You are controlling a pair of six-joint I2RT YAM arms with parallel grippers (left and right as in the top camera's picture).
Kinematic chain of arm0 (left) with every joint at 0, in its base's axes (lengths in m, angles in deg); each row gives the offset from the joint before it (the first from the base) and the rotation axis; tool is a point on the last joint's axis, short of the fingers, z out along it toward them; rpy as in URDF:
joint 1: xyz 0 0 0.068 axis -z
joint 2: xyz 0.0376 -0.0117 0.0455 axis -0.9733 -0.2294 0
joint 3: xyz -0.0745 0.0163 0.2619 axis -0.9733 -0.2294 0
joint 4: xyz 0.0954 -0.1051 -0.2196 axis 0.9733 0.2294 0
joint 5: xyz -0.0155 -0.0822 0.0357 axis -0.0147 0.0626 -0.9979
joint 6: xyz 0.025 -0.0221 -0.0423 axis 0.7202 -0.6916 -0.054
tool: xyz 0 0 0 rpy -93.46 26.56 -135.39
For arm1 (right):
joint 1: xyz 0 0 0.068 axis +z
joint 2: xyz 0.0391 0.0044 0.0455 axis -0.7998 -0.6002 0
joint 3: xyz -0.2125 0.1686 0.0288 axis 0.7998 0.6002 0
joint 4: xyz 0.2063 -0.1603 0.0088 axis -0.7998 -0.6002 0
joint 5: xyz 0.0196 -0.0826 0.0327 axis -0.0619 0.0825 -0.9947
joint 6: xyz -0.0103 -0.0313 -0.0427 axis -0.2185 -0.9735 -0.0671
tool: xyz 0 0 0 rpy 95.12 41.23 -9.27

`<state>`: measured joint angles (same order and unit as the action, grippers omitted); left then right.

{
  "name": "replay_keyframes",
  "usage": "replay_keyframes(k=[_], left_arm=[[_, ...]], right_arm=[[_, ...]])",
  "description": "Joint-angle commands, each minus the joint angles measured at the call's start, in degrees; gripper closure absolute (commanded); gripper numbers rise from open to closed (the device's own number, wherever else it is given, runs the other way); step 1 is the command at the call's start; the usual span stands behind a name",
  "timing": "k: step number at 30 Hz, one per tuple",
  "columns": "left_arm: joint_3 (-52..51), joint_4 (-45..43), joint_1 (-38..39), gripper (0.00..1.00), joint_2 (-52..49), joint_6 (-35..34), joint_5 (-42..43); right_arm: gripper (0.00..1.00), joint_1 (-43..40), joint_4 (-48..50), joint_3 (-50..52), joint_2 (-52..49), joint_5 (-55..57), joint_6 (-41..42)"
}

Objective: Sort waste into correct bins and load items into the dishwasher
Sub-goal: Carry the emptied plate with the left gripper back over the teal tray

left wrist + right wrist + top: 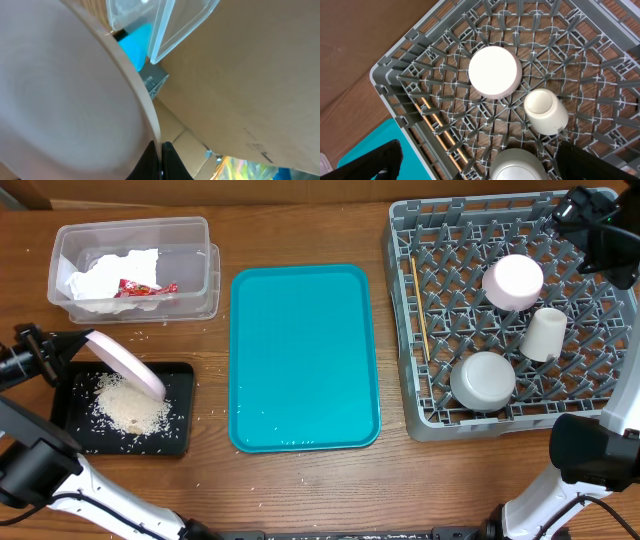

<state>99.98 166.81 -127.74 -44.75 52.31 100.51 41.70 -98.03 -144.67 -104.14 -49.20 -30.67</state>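
My left gripper (85, 340) is shut on the rim of the round pinkish-white plate (125, 365) and holds it tilted over the black tray (182, 372), where a pile of rice (130, 408) lies. In the left wrist view the plate (60, 90) fills the left, clamped in the jaws (161, 160). The clear tub (205, 280) holds the white napkin (105, 275) and the red wrapper (140, 288). My right gripper (588, 222) is open and empty above the grey rack (400, 300), which holds the small dish (494, 71), the cup (546, 111), the white bowl (515, 167) and the chopsticks (440, 131).
The teal tray (300, 360) lies bare between the bins and the rack. Loose rice grains are scattered on the wood around the black tray and in front of the tub. Cardboard stands behind the table's far edge.
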Motion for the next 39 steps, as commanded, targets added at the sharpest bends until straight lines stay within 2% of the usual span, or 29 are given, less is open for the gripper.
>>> replay_keyframes(k=[1,2,6,13,20,24,27,31,35,37,39], left_arm=[[-0.9,0.7,-1.3,0.96,0.8,3.7,5.0],[-0.9,0.7,-1.5,0.96,1.1,5.7,6.4],[-1.0,0.7,-1.6,0.96,1.5,5.2,7.3],[-1.0,0.7,0.9,0.96,8.0,5.2,6.0],[-1.1,0.7,11.2,0.96,22.3,3.1,3.0],[-1.1,-0.5,24.4,0.96,28.9,-1.1,-13.8],[-1.1,-3.7,38.5,0.96,30.6,-5.4,-29.9],[-1.1,-9.7,57.5,0.95,28.9,-15.5,-52.2],[-1.1,-16.8,71.2,0.96,23.5,-20.9,-71.5],[-1.1,-20.1,76.4,0.96,19.3,-21.3,-77.2],[-1.1,-22.2,79.5,0.96,15.5,-21.2,-78.6]], right_arm=[[0.0,0.0,0.1,-0.7,0.0,-0.2,0.3],[0.0,0.0,0.1,-0.7,0.0,-0.2,0.3],[0.0,0.0,0.1,-0.7,0.0,-0.2,0.3],[0.0,0.0,0.1,-0.7,0.0,-0.2,0.3],[0.0,0.0,0.1,-0.7,0.0,-0.2,0.3],[0.0,0.0,0.1,-0.7,0.0,-0.2,0.3],[0.0,0.0,0.1,-0.7,0.0,-0.2,0.3],[0.0,0.0,0.1,-0.7,0.0,-0.2,0.3],[0.0,0.1,4.0,-0.7,0.0,-3.9,1.8],[0.0,0.1,4.6,-0.7,0.0,-5.1,1.8],[0.0,0.1,4.5,-0.7,0.0,-6.3,1.8]])
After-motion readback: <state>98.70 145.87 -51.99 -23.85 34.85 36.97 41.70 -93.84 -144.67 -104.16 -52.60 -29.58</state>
